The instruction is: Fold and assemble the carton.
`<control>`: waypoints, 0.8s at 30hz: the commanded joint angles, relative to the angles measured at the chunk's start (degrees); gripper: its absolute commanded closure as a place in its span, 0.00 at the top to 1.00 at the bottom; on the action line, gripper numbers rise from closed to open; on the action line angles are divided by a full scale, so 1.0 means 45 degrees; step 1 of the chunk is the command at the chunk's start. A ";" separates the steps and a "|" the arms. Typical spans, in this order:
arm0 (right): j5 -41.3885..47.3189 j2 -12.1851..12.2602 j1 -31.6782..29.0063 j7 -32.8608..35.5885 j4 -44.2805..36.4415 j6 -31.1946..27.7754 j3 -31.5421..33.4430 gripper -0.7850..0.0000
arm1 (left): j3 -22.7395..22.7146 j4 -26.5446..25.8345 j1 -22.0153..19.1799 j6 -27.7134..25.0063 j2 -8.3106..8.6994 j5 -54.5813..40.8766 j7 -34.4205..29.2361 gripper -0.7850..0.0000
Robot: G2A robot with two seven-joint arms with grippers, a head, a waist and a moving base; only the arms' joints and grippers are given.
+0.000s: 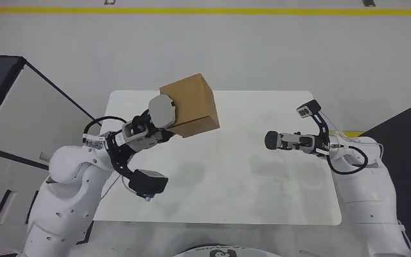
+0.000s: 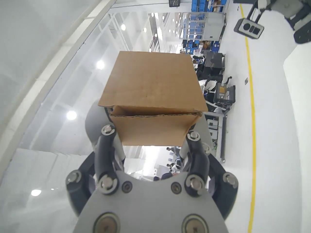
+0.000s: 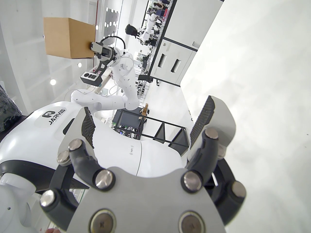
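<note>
Open passage over table [image 1: 257, 189] between held carton [image 1: 192, 103] and right end effector [image 1: 270, 139]

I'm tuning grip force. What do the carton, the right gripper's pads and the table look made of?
The carton looks like brown corrugated cardboard, matte; a wavy fluted edge shows at its flap. On the right gripper, the pads are dark and finely ridged, probably rubber. The table has a smooth white top, perhaps laminate or painted board; I cannot tell which.

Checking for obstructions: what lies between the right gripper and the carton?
Nothing; the top view shows only bare table between the carton and the right gripper.
</note>
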 commanded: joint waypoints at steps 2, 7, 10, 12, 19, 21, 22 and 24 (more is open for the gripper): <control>0.0000 0.0000 0.0000 0.0000 0.0000 0.0000 0.0000 1.00 | -0.0115 0.0247 -0.0086 -0.0747 -0.0015 -0.1874 0.0406 0.00; 0.0000 0.0000 0.0000 0.0000 0.0000 0.0000 0.0000 1.00 | -0.0111 0.0875 -0.0233 -0.1781 -0.0003 -0.3365 0.1258 0.00; 0.0000 0.0000 0.0000 0.0000 0.0000 0.0000 0.0000 1.00 | -0.0020 0.1214 -0.0438 -0.2739 0.0002 -0.4400 0.1614 0.00; 0.0000 0.0000 0.0000 0.0000 0.0000 0.0000 0.0000 1.00 | 0.0093 0.1343 -0.0629 -0.3602 0.0027 -0.4771 0.1787 0.00; 0.0000 0.0000 0.0000 0.0000 0.0000 0.0000 0.0000 1.00 | 0.0122 0.1352 -0.0603 -0.3619 0.0022 -0.4858 0.1744 0.00; 0.0000 0.0000 0.0000 0.0000 0.0000 0.0000 0.0000 1.00 | 0.0397 0.1626 -0.0440 -0.3893 -0.0059 -0.6534 0.1647 0.00; 0.0000 0.0000 0.0000 0.0000 0.0000 0.0000 0.0000 1.00 | 0.0487 0.1817 -0.0454 -0.4329 -0.0075 -0.7209 0.1481 0.00; 0.0000 0.0000 0.0000 0.0000 0.0000 0.0000 0.0000 1.00 | 0.0604 0.2077 -0.0558 -0.4903 -0.0106 -0.8297 0.1380 0.00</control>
